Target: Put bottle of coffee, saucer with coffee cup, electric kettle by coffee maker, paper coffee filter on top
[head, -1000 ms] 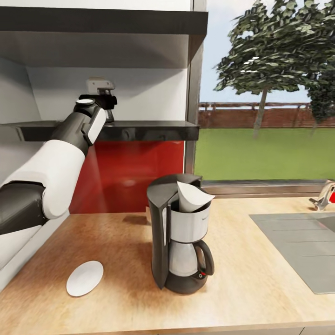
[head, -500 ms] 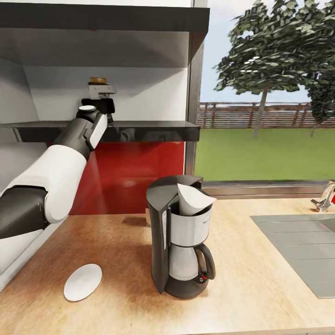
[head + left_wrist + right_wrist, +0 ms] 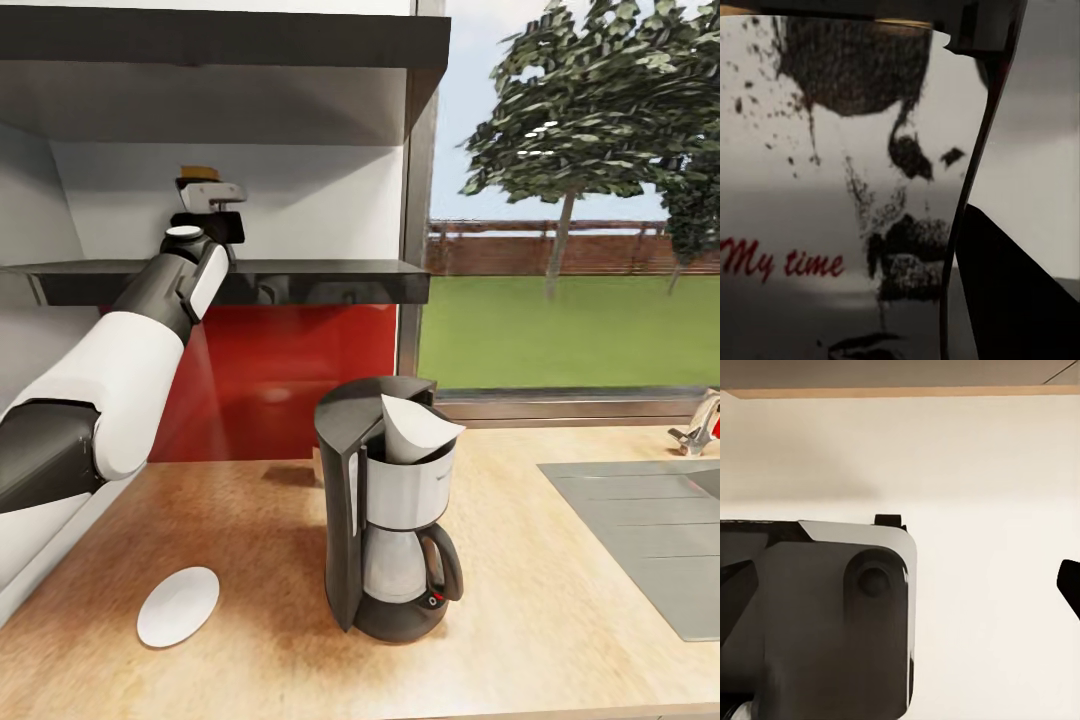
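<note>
My left gripper point(image 3: 208, 203) is up at the thin black kitchen shelf point(image 3: 320, 278), shut on the bottle of coffee, whose gold lid point(image 3: 200, 172) peeks out above the fingers. In the left wrist view the jar's white label point(image 3: 832, 187) reading "My time" is pressed close, beside a dark finger point(image 3: 1012, 292). The coffee maker point(image 3: 390, 510) stands on the wood-grain countertop point(image 3: 560, 620) with the white paper coffee filter point(image 3: 415, 428) in its top. The saucer point(image 3: 178, 606) lies at the front left. In the right wrist view one dark fingertip point(image 3: 1069, 585) shows far from the other side.
A steel sink point(image 3: 640, 530) is set into the counter at the right, with a tap point(image 3: 700, 425) behind it. A thicker dark shelf point(image 3: 220, 45) hangs above the black one. A red backsplash and a window lie behind the counter.
The left gripper has sunk a little at the shelf, and the bottle's gold lid now shows above it. The camera shifted slightly at first.
</note>
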You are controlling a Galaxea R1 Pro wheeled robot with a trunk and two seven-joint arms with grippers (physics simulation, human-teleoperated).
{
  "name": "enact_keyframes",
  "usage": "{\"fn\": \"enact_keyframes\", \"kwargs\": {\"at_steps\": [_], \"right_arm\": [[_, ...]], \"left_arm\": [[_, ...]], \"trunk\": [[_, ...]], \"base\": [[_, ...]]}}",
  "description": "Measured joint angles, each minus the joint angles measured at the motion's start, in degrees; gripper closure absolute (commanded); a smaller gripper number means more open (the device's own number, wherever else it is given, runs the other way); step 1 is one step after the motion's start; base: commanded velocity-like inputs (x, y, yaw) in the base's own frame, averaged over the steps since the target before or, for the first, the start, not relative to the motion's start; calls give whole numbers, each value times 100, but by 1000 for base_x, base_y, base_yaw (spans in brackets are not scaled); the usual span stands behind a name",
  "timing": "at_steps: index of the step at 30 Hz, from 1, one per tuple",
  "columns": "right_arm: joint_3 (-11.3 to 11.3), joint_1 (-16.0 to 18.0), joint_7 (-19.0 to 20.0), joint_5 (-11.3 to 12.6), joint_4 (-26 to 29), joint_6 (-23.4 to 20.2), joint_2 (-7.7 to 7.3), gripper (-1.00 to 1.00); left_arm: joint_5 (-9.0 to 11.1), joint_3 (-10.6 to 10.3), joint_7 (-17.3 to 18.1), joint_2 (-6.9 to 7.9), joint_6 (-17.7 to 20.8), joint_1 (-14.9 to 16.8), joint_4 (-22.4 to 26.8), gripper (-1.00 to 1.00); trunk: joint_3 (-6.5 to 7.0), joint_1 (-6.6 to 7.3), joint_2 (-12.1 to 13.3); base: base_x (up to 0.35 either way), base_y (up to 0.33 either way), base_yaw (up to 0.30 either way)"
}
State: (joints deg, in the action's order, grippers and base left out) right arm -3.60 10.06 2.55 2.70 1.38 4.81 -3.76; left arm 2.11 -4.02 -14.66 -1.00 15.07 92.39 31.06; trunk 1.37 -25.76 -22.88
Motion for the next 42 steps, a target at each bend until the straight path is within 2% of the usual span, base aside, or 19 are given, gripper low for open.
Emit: {"fn": "enact_keyframes", "kwargs": {"at_steps": [5,9,14,18,20,25,42], "right_arm": [[0,-4,0,0,-2,0,0,-100],[0,-4,0,0,0,0,0,-100],[0,-5,0,0,-2,0,0,-100],[0,-6,7,0,0,0,14,-100],[0,-5,8,0,0,0,27,-100],[-6,-5,6,6,6,0,56,-100],[5,-6,17,24,18,18,62,-100]], "left_arm": [[1,-8,-4,-8,60,30,27,100],[-6,-23,-6,-10,409,81,144,100],[-7,-25,-6,-11,498,110,203,100],[-10,-31,-4,-4,944,135,267,100],[-13,-38,-3,1,1031,137,385,100],[-22,-51,18,6,1087,132,526,100],[-31,-75,15,-6,1080,114,551,100]], "trunk": [[0,0,0],[0,0,-1],[0,0,0],[0,0,0],[0,0,-1],[0,-2,2],[0,-4,1]], "base": [[0,0,0],[0,0,0],[0,0,0],[0,0,0],[0,0,0],[-113,0,0],[-331,0,0]]}}
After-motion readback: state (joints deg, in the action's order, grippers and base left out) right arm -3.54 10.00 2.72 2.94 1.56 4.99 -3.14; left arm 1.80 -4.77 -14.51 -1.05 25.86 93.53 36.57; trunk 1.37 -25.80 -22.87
